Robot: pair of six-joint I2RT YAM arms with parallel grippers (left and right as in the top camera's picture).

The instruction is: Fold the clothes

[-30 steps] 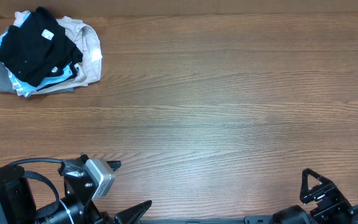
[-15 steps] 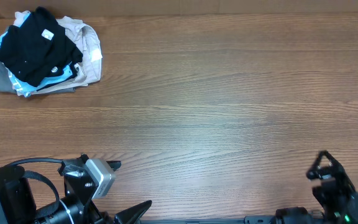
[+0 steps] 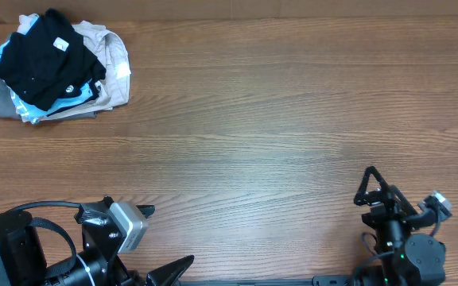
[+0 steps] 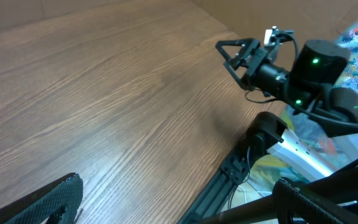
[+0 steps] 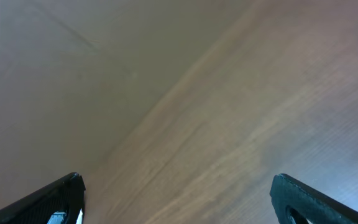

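1. The black T-shirt (image 3: pixel 38 59) lies crumpled at the far left corner of the table (image 3: pixel 277 119), on top of a small heap of clothes, with its white neck tag (image 3: pixel 60 45) facing up.
2. Under it I see a beige garment (image 3: pixel 110 52), a light blue shirt (image 3: pixel 76 97) and a grey garment (image 3: pixel 2 105), all bunched together.
3. The left arm (image 3: pixel 94 238) sits at the near edge by the left corner. The left jaws are spread wide and empty, with both fingers showing in the wrist view.
4. The right arm (image 3: pixel 404 238) stands at the near edge toward the right corner. The right jaws are spread wide over bare wood, their fingertips (image 5: pixel 61 196) far apart.
5. Both arms are well apart from the shirt.
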